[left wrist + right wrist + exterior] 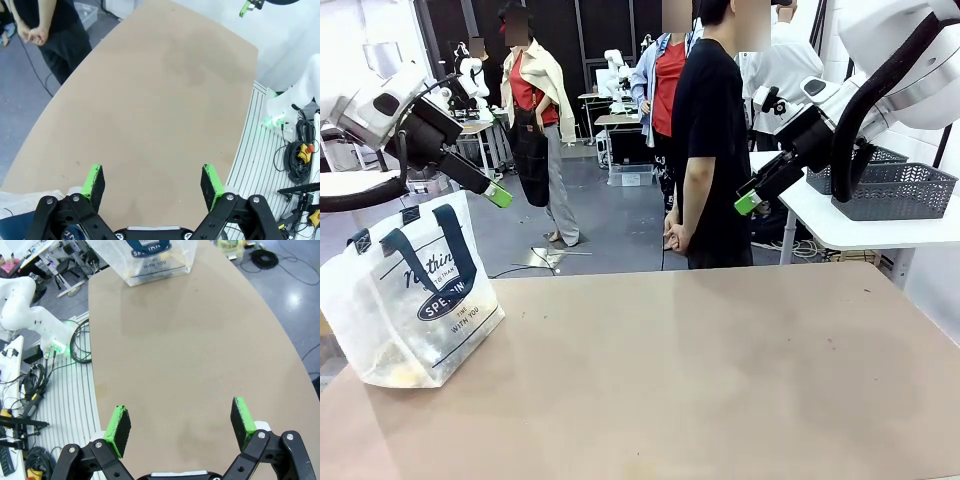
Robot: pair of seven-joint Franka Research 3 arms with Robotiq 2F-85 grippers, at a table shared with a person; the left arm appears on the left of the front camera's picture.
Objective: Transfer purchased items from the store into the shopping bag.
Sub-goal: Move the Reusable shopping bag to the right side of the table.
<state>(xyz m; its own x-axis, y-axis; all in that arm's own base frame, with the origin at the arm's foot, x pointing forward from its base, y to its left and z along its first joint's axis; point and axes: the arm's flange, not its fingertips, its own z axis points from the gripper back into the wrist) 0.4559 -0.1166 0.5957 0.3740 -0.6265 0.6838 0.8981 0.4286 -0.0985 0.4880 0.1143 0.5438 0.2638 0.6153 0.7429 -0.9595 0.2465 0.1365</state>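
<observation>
Nearest me, at the table's left edge, stands the translucent white plastic shopping bag [410,300] with navy strap handles [453,243]—limp, light, best taken there, I judge—both grippers [152,182] [180,424] gaping, empty.

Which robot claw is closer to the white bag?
The left gripper. It hangs open just above the shopping bag at the table's left end, while the right gripper is across the table, also open.
</observation>
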